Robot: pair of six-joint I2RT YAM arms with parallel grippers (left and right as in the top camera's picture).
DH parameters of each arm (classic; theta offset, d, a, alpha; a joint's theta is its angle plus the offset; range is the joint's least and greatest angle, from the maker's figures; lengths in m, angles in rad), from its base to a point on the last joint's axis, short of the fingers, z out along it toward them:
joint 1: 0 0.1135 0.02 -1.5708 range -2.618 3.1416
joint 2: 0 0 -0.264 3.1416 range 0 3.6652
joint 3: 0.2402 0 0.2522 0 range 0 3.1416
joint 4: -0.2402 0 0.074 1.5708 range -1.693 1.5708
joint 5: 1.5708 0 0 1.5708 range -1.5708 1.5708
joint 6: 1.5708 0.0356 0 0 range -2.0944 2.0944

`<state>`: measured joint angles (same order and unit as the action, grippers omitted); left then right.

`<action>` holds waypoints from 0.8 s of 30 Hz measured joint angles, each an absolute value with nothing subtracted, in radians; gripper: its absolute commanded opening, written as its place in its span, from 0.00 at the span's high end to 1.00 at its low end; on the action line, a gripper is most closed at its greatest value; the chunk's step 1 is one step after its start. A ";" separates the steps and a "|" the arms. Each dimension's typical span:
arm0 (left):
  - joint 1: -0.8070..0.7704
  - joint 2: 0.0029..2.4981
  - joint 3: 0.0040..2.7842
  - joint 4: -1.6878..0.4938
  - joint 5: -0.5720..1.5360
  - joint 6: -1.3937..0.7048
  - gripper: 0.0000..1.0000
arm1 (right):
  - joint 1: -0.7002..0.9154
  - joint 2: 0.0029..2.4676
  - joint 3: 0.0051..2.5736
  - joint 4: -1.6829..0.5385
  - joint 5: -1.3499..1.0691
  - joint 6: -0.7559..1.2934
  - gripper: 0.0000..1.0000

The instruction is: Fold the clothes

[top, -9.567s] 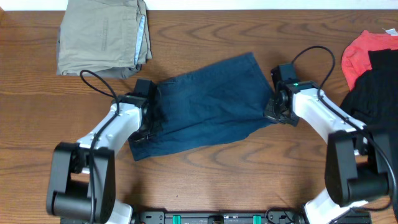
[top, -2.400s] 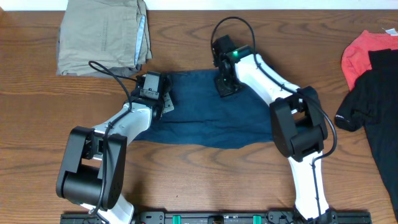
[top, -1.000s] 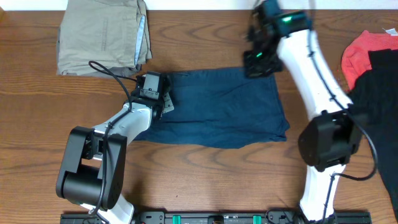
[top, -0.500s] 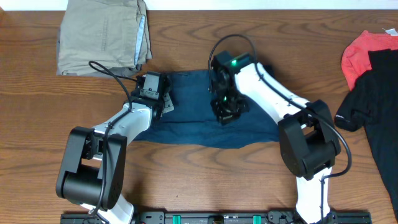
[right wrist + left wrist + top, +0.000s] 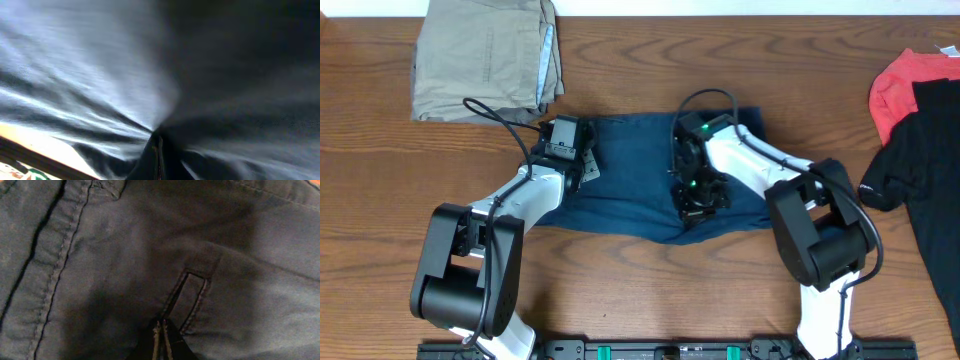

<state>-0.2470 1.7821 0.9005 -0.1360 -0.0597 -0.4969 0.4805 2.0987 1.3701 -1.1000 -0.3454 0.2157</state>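
Note:
The dark navy denim shorts point(image 5: 630, 175) lie in the middle of the wooden table point(image 5: 380, 200), long side running left to right. My left gripper point(image 5: 578, 165) rests on their left end, at the waistband. In the left wrist view its fingers point(image 5: 160, 330) are shut, tips pressed on flat fabric point(image 5: 125, 255) beside a belt loop. My right gripper point(image 5: 698, 205) is low over the front middle of the shorts. In the right wrist view it point(image 5: 157, 142) is shut on the denim point(image 5: 100, 65), and folds fan out from its tips.
A folded khaki-tan garment point(image 5: 485, 55) lies at the back left. A red garment point(image 5: 900, 85) and a black garment point(image 5: 920, 160) lie at the right edge. The left arm's cable loops between the khaki garment and the shorts.
My right gripper has come from the shorts' far right corner to their front middle, pulling fabric along. The shorts' right end is now flatter and straighter. The left arm has also moved.

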 measured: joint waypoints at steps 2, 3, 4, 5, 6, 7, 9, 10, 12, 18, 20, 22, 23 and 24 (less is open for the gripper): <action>-0.247 1.782 0.900 -0.137 -0.059 -0.497 0.94 | 0.456 2.099 1.367 -1.132 -0.326 0.234 0.99; -0.248 1.782 0.900 -0.137 -0.059 -0.497 0.94 | 0.445 2.099 1.364 -1.151 -0.302 0.241 0.99; -0.248 1.782 0.900 -0.138 -0.059 -0.497 0.94 | 0.432 2.099 1.360 -1.169 -0.291 0.246 0.99; -0.249 1.782 0.900 -0.138 -0.059 -0.497 0.94 | 0.424 2.099 1.358 -1.185 -0.273 0.250 0.99; -0.250 1.781 0.900 -0.139 -0.059 -0.497 0.94 | 0.413 2.099 1.355 -1.201 -0.253 0.254 0.99; -0.250 1.780 0.900 -0.140 -0.059 -0.497 0.94 | 0.402 2.099 1.351 -1.216 -0.235 0.257 0.99; -0.251 1.780 0.900 -0.141 -0.059 -0.497 0.94 | 0.384 2.099 1.344 -1.241 -0.189 0.261 0.99; -0.251 1.780 0.900 -0.141 -0.059 -0.497 0.94 | 0.376 2.100 1.341 -1.251 -0.166 0.265 0.99; -0.251 1.780 0.900 -0.141 -0.058 -0.497 0.94 | 0.362 2.101 1.337 -1.272 -0.110 0.281 0.99; -0.251 1.780 0.900 -0.143 -0.059 -0.497 0.94 | 0.300 2.104 1.327 -1.286 -0.001 0.328 0.99; -0.251 1.780 0.900 -0.143 -0.059 -0.497 0.94 | 0.275 2.104 1.325 -1.284 0.034 0.349 0.99; -0.251 1.780 0.900 -0.144 -0.059 -0.497 0.94 | 0.245 2.104 1.325 -1.275 0.064 0.368 0.99; -0.251 1.780 0.900 -0.144 -0.059 -0.497 0.94 | 0.230 2.104 1.325 -1.271 0.071 0.376 0.99; -0.251 1.779 0.900 -0.145 -0.059 -0.497 0.94 | 0.214 2.104 1.325 -1.267 0.075 0.384 0.99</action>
<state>-0.2512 1.7790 0.9005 -0.1448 -0.0589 -0.4973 0.2138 2.1044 1.3254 -1.2675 0.0753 0.3840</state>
